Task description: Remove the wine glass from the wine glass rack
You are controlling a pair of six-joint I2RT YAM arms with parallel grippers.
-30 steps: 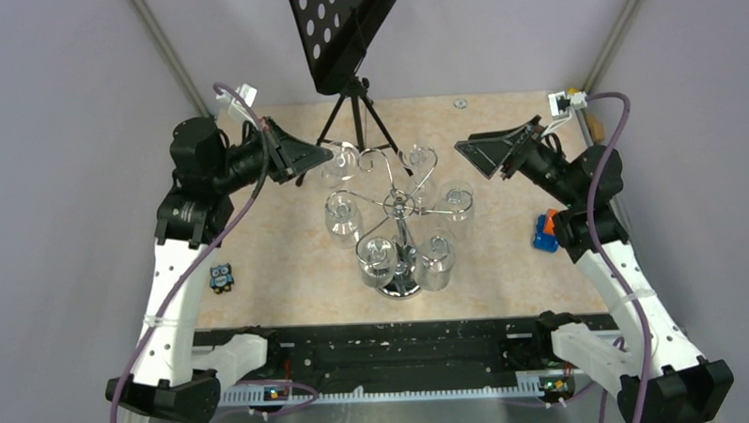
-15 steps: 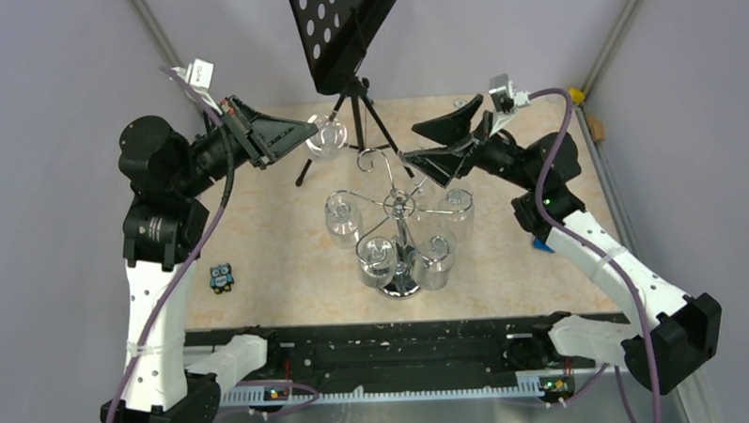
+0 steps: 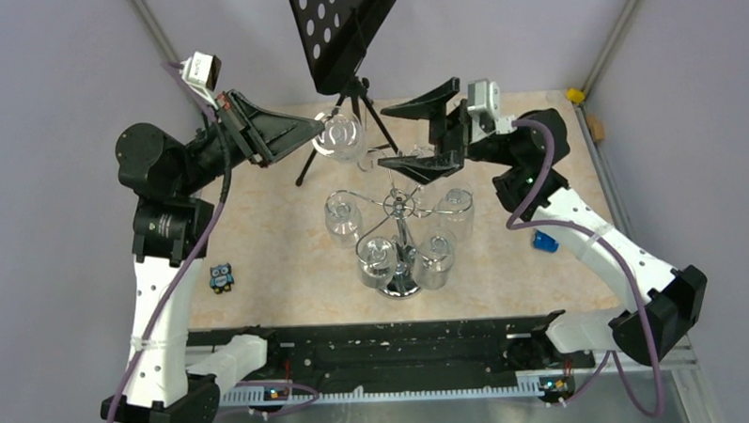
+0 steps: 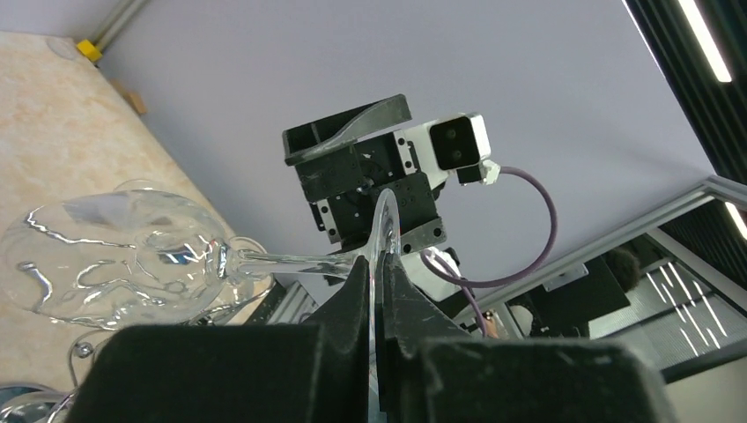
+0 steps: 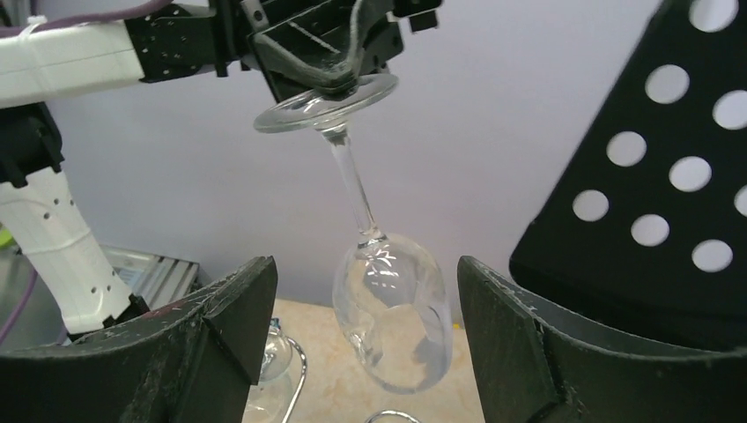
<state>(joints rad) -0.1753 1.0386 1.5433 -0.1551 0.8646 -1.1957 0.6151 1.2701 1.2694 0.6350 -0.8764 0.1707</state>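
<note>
The wine glass (image 3: 342,135) now hangs in the air behind the wine glass rack (image 3: 399,284). It is clear of the back-left scroll arm where it sat hooked a second ago. The left jaws are clamped on its foot, with the bowl tilted downward above the desk (image 3: 260,262). The right jaws have swung in from the right and stand wide apart, facing the bowl without touching it. The lift-off looks done; what remains is to hand it over to the right jaws.
</note>
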